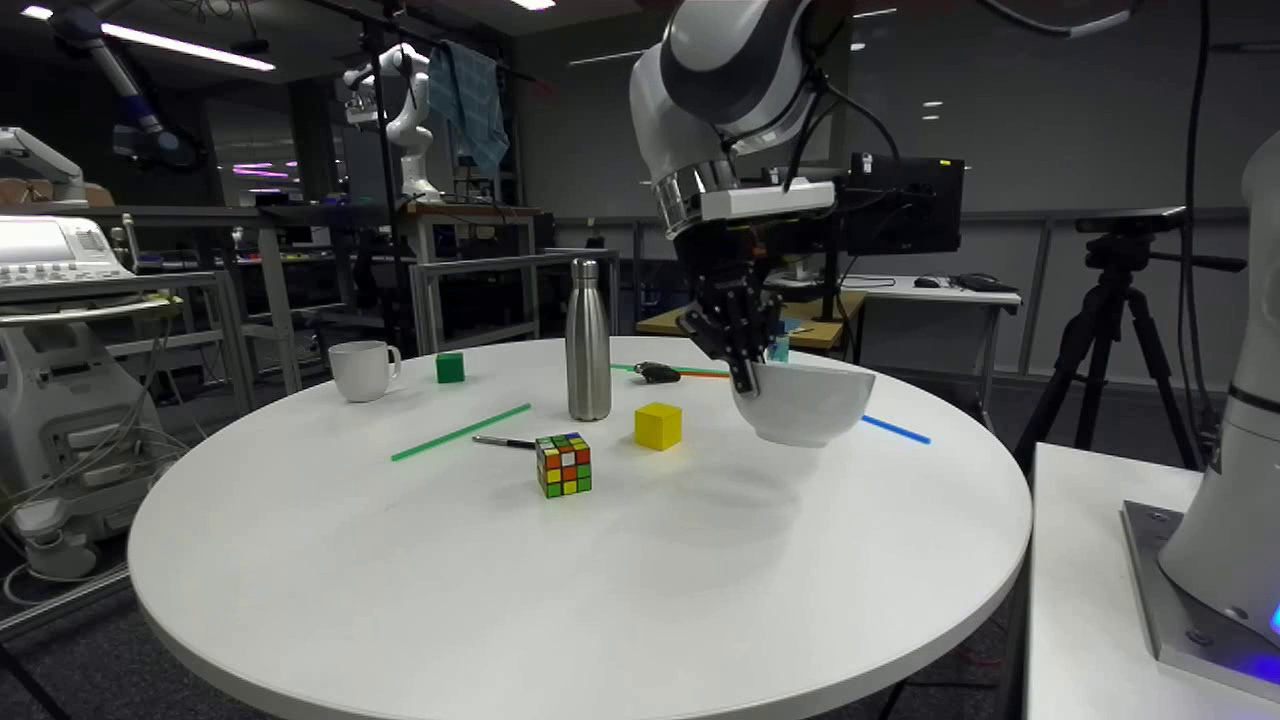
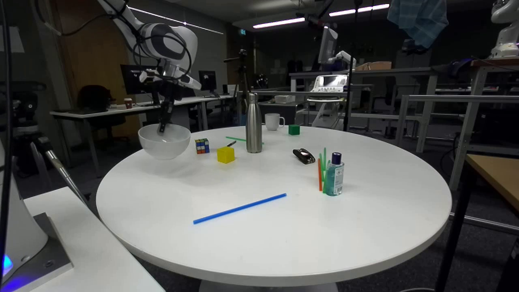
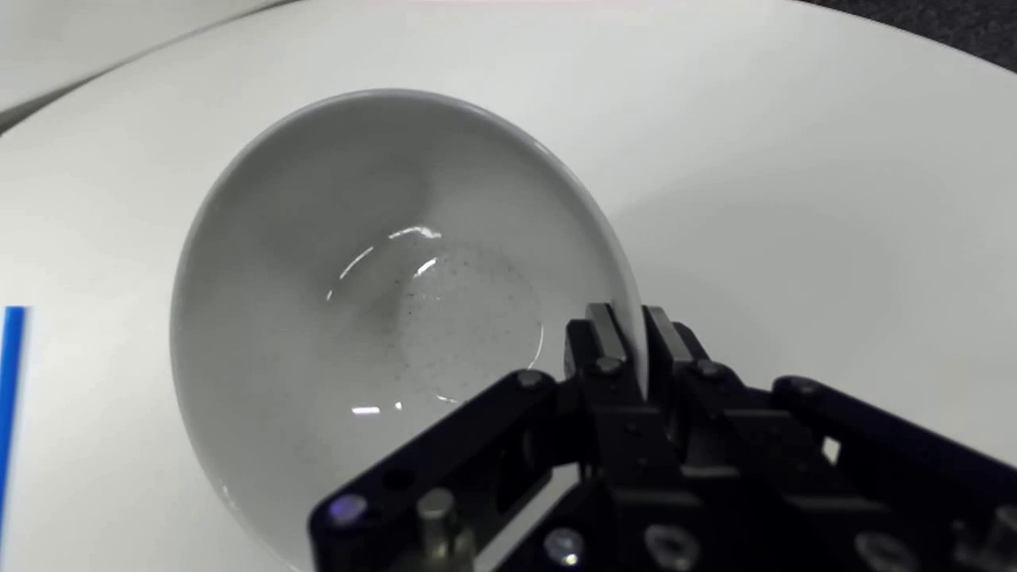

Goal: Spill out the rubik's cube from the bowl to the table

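The end effector (image 3: 638, 338) is clamped, narrow, on the rim of the bowl (image 3: 373, 310), one fingertip being set inside the wall and one outside. The bowl is held above the table (image 1: 450, 590), its opening upward, and small dark specks are seen on its floor in the wrist view. In both exterior views the cube (image 1: 564, 465) is seen out of the bowl, resting on the table near the yellow block (image 1: 658, 426) and the pen (image 1: 503, 442). The steel bottle (image 1: 588, 345) is stood upright, with a green straw (image 1: 460, 432) laid flat near the pen. The mug (image 1: 362, 371) and the green block (image 1: 450, 367) are placed near each other, well apart from the bowl. In an exterior view the blue straw (image 2: 240, 209) is seen lying flat, and the small bottle (image 2: 335, 176) is stood beside red and green straws (image 2: 320, 174); a black object (image 2: 304, 155), whose kind cannot be told, is placed near them.
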You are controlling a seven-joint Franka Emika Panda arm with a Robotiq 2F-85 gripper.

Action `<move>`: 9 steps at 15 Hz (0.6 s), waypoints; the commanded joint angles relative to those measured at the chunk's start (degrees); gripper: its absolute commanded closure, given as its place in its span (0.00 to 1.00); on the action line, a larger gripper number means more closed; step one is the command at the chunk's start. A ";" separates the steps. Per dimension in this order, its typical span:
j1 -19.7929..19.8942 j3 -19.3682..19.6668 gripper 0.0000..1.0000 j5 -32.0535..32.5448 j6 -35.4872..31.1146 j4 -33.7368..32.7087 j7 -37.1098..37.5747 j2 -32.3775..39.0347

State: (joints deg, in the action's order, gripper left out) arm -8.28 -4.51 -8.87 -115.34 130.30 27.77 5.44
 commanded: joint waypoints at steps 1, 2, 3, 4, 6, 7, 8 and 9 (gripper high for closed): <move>-0.11 -0.37 0.97 3.61 -2.25 5.41 4.77 -5.02; -0.06 -0.47 0.97 4.54 -3.16 6.12 5.53 -5.25; -0.07 -0.57 0.97 5.94 -3.94 6.64 6.61 -5.41; -0.09 -0.67 0.97 7.40 -5.00 7.14 7.74 -5.39; -0.13 -0.87 0.97 10.03 -6.96 7.77 9.73 -5.12; -0.13 -0.92 0.97 11.15 -7.68 7.95 10.65 -4.99; -0.13 -0.99 0.97 12.09 -8.46 8.21 11.51 -4.92; -0.13 -1.03 0.97 13.00 -9.05 8.37 12.26 -4.78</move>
State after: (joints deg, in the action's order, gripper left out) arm -8.29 -5.16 0.82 -122.63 136.85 36.31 2.97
